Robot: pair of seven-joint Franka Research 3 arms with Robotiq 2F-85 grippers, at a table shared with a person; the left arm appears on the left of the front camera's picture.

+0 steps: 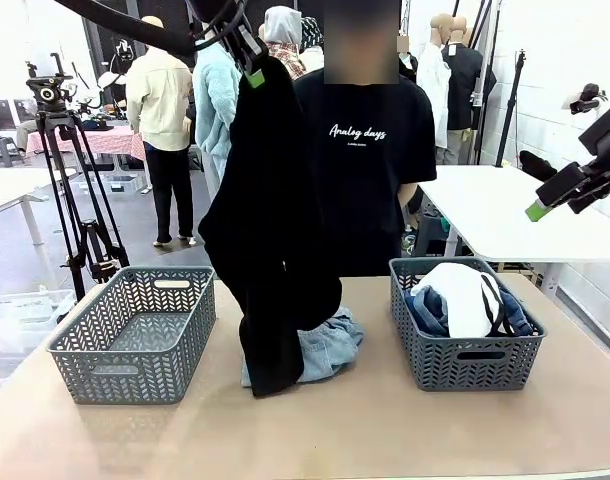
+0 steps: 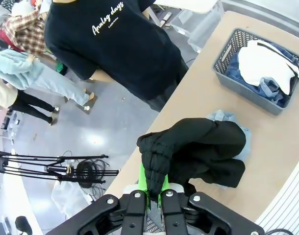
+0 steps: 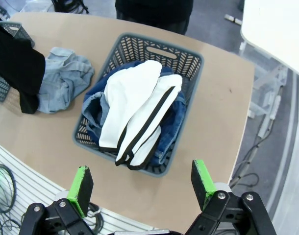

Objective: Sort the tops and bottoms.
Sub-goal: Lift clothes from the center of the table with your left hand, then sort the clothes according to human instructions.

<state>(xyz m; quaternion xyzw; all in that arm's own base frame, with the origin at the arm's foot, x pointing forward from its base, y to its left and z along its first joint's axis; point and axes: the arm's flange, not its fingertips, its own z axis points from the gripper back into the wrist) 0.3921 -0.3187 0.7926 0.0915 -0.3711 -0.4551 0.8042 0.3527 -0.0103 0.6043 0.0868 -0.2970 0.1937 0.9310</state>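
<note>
My left gripper (image 1: 251, 68) is raised high over the table's middle, shut on the plain black top (image 1: 270, 250), which hangs down to the tabletop. From the left wrist, the gripper (image 2: 154, 191) pinches a bunch of this black top (image 2: 198, 152). Under its lower end lies the pale washed blue bottom (image 1: 330, 345), crumpled on the table (image 1: 385, 430). The right basket (image 1: 465, 365) holds the white top with black trim (image 1: 465, 295) on the dark blue bottom (image 1: 425, 310). My right gripper (image 1: 577, 220) hovers open at the far right, above that basket (image 3: 188, 54) and the white top (image 3: 135, 107).
An empty grey basket (image 1: 135, 320) stands at the table's left. A person in a black printed T-shirt (image 1: 370, 150) stands at the far edge, behind the hanging top. A tripod (image 1: 70, 180) is off to the left, and a white table (image 1: 505, 210) at the back right.
</note>
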